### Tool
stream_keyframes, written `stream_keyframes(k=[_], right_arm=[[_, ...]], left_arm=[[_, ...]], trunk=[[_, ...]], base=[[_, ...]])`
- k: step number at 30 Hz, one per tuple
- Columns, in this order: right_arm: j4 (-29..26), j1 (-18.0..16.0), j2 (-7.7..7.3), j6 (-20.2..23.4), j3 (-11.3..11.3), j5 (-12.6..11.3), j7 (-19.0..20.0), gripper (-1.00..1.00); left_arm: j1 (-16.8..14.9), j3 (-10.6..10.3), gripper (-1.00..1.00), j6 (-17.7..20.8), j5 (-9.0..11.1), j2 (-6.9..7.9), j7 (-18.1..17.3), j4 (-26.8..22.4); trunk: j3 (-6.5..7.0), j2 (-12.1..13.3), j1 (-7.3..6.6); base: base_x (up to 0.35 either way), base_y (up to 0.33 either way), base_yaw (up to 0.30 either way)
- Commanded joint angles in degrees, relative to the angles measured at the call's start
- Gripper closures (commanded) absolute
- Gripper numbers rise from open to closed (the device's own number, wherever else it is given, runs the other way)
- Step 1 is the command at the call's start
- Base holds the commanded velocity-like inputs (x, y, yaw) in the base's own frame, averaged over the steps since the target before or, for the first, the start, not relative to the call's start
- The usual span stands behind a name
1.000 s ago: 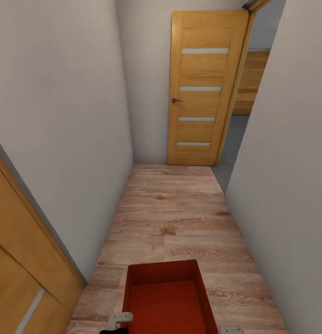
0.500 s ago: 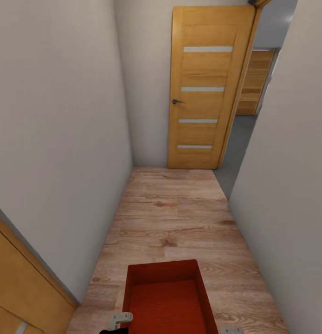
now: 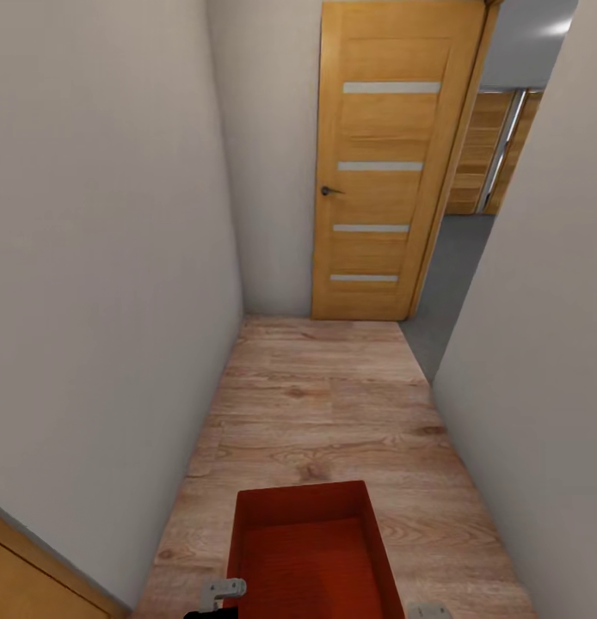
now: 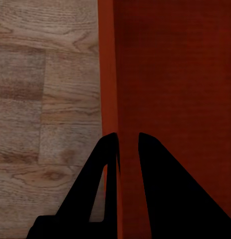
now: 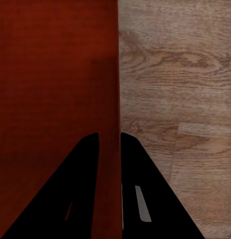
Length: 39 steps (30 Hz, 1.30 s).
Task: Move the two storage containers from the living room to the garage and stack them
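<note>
An orange-red storage container (image 3: 307, 550) is carried low in front of the robot in the head view, its open top up and its ribbed inside bare; it hangs above a light wood plank floor (image 3: 324, 413) in a narrow corridor; taking the container as the landmark, a pale wall (image 3: 101, 258) runs along its left side and another pale wall (image 3: 539, 361) along its right. Well beyond the container's far end stands a wooden door (image 3: 384, 163) with four pale horizontal strips and a dark handle; to the right of that door, an opening shows grey floor (image 3: 458, 266). The left gripper (image 4: 128, 144) is clamped on the container's left wall, one dark finger inside the bin and one outside, the thin wall pinched between them; the right gripper (image 5: 110, 142) grips the container's right wall the same way, one finger on each face. In both wrist views the plank floor lies below the container's outer side. A sliver of orange wood (image 3: 32, 572) shows near the container's left, at the foot of the left wall.
</note>
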Motion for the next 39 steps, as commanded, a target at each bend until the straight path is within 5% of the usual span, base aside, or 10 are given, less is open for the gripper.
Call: stream_keyframes(k=[1, 39], right_arm=[[0.12, 0.03, -0.1, 0.32, 1.07, -1.41, 1.12, 1.0], [0.12, 0.07, -0.1, 0.22, 1.07, -1.41, 1.2, 1.0]], left_arm=[[-0.03, -2.07, 1.0, -1.7, 0.8, 1.87, 0.43, -0.28], [-0.05, -2.07, 1.0, -1.7, 0.8, 1.87, 0.43, -0.31]], trunk=[[-0.05, -0.02, 0.03], [-0.05, -0.02, 0.03]], base=[[0.325, 0.0, 0.0], [0.318, 0.0, 0.0]])
